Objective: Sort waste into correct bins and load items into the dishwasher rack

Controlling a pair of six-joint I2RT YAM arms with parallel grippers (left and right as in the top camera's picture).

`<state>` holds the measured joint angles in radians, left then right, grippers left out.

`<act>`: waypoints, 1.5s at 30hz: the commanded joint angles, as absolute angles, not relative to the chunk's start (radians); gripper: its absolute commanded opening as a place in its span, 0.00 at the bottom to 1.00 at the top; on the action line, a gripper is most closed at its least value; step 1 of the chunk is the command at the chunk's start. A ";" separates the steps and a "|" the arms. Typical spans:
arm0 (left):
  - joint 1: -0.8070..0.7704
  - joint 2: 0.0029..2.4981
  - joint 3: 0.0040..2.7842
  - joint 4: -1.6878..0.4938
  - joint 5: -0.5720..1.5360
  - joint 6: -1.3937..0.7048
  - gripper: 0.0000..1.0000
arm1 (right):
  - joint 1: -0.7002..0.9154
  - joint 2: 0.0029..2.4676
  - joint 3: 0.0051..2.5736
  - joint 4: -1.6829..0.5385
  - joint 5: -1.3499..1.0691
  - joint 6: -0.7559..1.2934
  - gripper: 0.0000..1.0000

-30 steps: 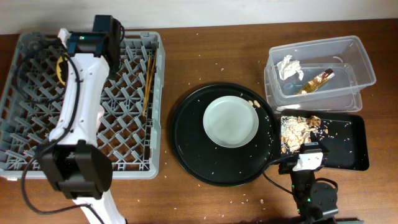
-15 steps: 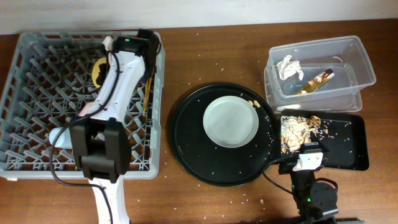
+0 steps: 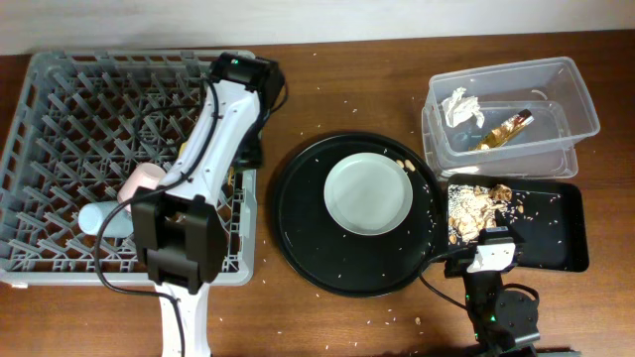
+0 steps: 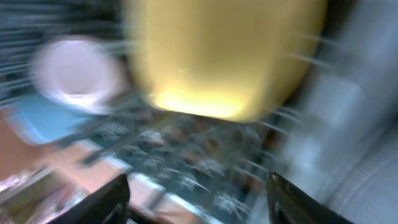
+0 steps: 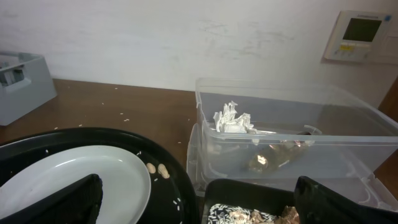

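The grey dishwasher rack (image 3: 60,129) fills the left of the table. A pink cup (image 3: 139,180) and a light-blue cup (image 3: 99,218) lie in it. In the blurred left wrist view my left gripper (image 4: 200,205) is open and empty above the rack, with the yellow bowl (image 4: 224,56) just beyond its fingers. The left arm (image 3: 213,129) hides the bowl from overhead. The grey-green plate (image 3: 368,194) rests on the round black tray (image 3: 298,228). My right gripper (image 5: 205,211) is open and empty near the table's front, over the front edge of the shallow black tray (image 3: 556,228).
The clear tub (image 3: 556,79) holds the white tissue (image 3: 459,107) and the gold wrapper (image 3: 506,129). Food scraps (image 3: 476,203) and rice lie in the shallow black tray. Two small scraps (image 3: 406,162) sit beside the plate. Rice grains are scattered over the table.
My left arm swung right across the rack to its right edge and its jaws opened. The yellow bowl left the overhead view; both cups came into sight. The right arm stayed still.
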<state>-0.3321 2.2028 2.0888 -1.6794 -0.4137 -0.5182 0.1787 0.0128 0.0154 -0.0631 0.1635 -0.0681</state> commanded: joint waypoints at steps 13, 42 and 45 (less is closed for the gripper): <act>-0.551 2.143 1.575 -0.963 0.176 -0.297 0.59 | 0.176 0.007 0.006 -0.064 0.162 -0.071 0.98; 0.065 1.877 1.974 -1.262 -0.895 -0.252 0.00 | 0.176 0.007 0.006 -0.064 0.161 -0.071 0.99; 0.068 1.914 1.974 -1.219 -0.895 -0.252 0.00 | 0.176 0.007 0.006 -0.064 0.161 -0.071 0.98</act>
<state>0.0719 1.8790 1.9778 -1.2446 -0.8635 -0.2646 0.1787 0.0139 0.0147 -0.0624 0.1635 -0.0681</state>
